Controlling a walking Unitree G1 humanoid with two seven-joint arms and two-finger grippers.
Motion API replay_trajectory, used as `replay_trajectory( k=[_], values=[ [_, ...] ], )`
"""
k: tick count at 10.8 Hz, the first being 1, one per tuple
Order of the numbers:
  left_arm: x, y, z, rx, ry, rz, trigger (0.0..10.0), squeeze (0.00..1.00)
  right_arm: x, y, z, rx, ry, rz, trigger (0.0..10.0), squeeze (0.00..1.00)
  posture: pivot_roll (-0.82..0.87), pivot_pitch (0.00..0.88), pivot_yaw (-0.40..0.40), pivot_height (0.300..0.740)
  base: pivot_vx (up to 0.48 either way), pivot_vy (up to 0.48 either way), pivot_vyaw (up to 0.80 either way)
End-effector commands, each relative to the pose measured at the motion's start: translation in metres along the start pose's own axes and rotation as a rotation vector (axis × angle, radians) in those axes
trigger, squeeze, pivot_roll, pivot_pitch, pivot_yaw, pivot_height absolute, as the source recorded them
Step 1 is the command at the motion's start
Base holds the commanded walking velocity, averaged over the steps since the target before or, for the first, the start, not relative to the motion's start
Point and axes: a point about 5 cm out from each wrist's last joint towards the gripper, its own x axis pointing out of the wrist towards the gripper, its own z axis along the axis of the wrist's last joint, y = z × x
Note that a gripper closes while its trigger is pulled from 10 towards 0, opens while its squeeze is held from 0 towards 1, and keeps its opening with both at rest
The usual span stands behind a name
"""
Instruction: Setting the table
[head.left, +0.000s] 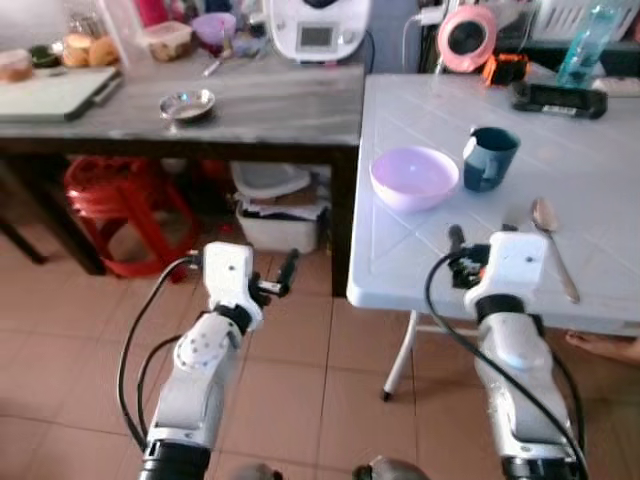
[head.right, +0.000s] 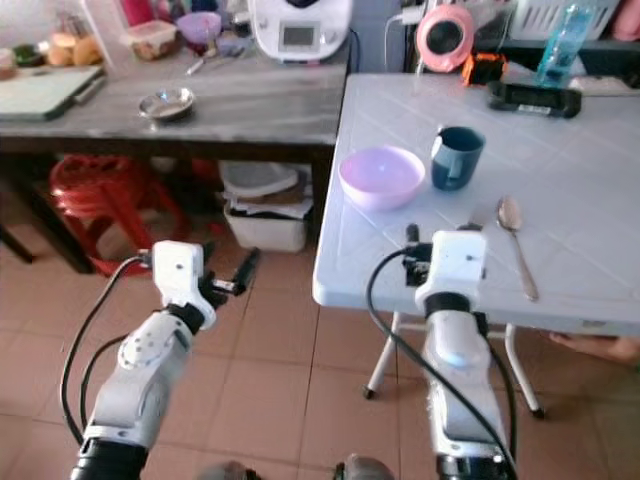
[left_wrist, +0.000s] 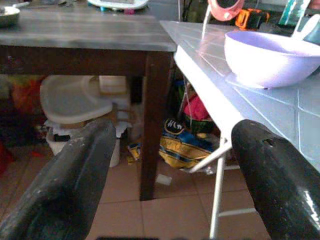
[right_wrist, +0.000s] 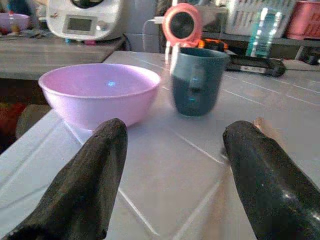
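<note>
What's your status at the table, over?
Right gripper open, low over white table, empty. Left gripper open, off the table edge. Pink bowl, blue mug, spoon set ahead. Nothing blocking.

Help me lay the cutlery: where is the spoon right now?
The spoon lies on the white table near its front edge, to the right of the pink bowl and blue mug, just beyond the right gripper.
</note>
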Motion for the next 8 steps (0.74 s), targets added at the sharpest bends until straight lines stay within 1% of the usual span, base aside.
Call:
replay_trajectory(
  k=[1,3,8],
  values=[
    [-0.0015,0.0028,0.0052,0.017,-0.023,-0.003,10.0,0.00,0.0039,0.0017,0.0039,0.017,-0.007,0.004,10.0,0.00,-0.07,0.000,0.048,0.740,0.000,0.000,0.00],
    [-0.0023,0.0017,0.0058,0.008,-0.028,-0.016,10.0,0.00,0.0036,0.0006,0.0041,-0.002,-0.010,0.010,10.0,0.00,-0.07,0.000,0.049,0.740,0.298,0.000,0.00],
    [-0.0025,-0.0010,0.0065,0.003,-0.034,-0.036,10.0,0.00,0.0031,0.0014,0.0044,-0.022,-0.012,0.011,10.0,0.00,-0.07,0.000,0.050,0.740,0.382,0.000,0.00]
  ],
)
